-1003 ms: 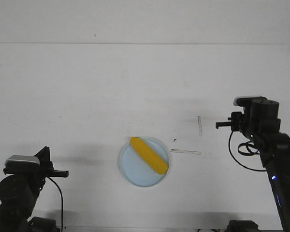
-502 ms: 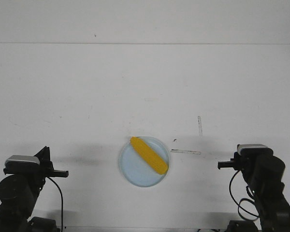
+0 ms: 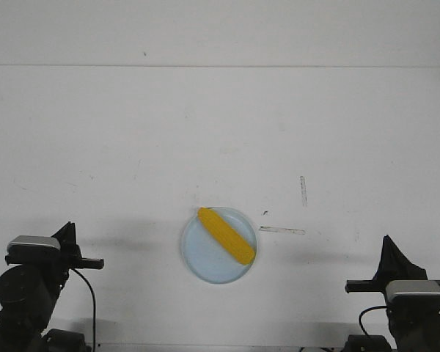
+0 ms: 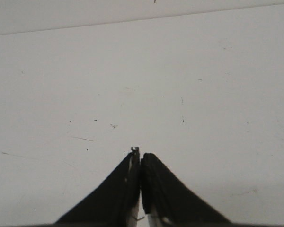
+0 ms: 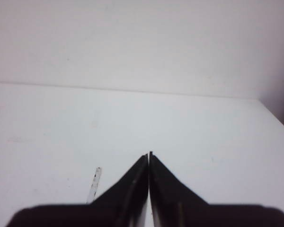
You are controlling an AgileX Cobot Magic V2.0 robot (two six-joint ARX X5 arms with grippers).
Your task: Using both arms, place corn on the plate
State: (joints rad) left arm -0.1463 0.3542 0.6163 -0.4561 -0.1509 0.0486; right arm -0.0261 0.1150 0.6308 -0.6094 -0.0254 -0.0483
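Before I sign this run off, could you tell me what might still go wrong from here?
Little, I think. The corn lies diagonally on the plate, but its lower end sits at the rim nearest the right side, so a bump could roll it off. The plate is shallow, offering little to stop it. Both grippers, left and right, are shut, at the near corners and apart from the plate, so any contact seems unlikely.

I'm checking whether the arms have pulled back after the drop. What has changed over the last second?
The right arm has drawn back toward the robot, from beside the tape marks on the table's right side down to the near right corner. Its gripper is shut and empty. Nothing was grasped or released. The left arm, the corn and the plate stayed as they were, with the corn lying diagonally on the plate.
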